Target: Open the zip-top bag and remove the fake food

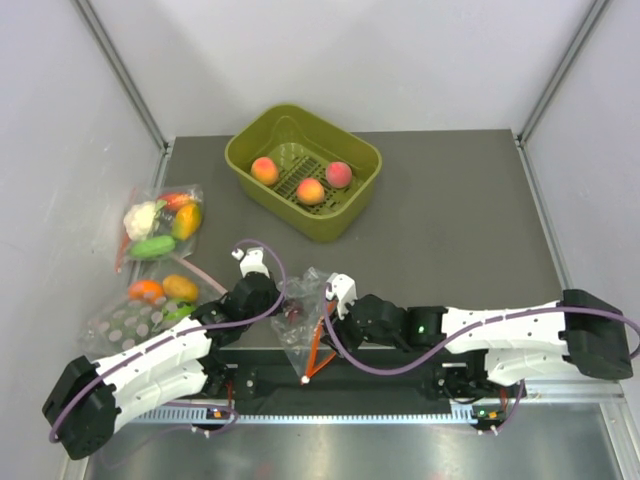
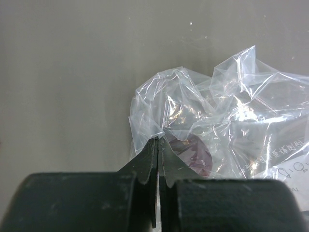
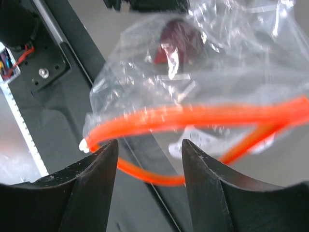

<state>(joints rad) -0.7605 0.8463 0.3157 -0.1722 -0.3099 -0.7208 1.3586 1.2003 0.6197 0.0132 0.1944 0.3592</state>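
Observation:
The zip-top bag point(image 1: 305, 325) lies crumpled at the near table edge between both arms. Its orange-red zip strip point(image 1: 318, 350) is parted into a loop, as the right wrist view point(image 3: 193, 116) shows. A dark red piece point(image 2: 195, 154) sits inside the bag. My left gripper point(image 2: 158, 140) is shut on a fold of the bag's clear plastic; from above it point(image 1: 284, 302) is at the bag's left side. My right gripper point(image 3: 149, 142) is open, its fingers straddling the strip's loop from the right point(image 1: 328, 305). Three peach-like fake fruits point(image 1: 310, 190) lie in the green basket point(image 1: 350, 215).
Two other clear bags lie at the left edge: one with cauliflower and cucumber point(image 1: 160, 225), one with orange and green pieces point(image 1: 150, 300). The black base rail point(image 1: 330, 380) runs just under the zip-top bag. Grey walls enclose the table.

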